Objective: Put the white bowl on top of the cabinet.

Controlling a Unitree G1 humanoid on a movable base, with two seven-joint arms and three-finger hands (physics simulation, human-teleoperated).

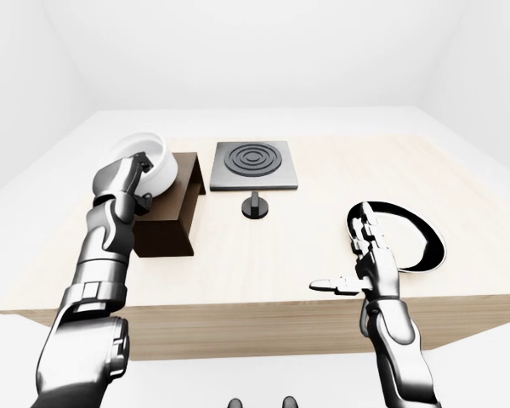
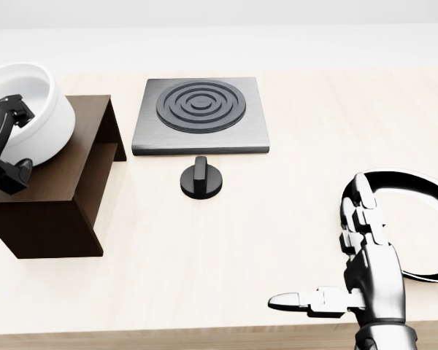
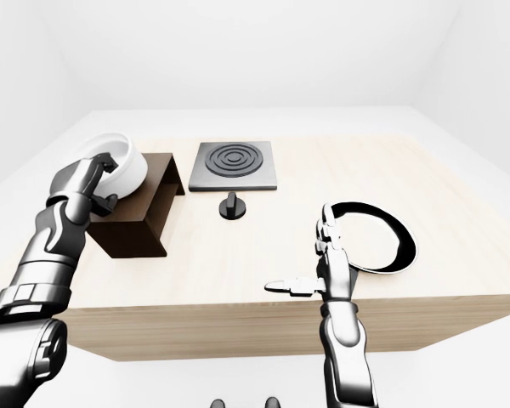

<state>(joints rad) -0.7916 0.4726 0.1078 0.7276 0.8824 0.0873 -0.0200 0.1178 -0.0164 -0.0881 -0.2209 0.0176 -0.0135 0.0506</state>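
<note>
bowl [image 2: 25, 109] on cabinet [image 2: 58, 186] | left robot hand [image 1: 129, 180] gripping rim | right robot hand [image 2: 350, 270] spread

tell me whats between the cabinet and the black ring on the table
In the head view, only the black knob stands between the cabinet and the black ring; the rest is bare table.
</note>
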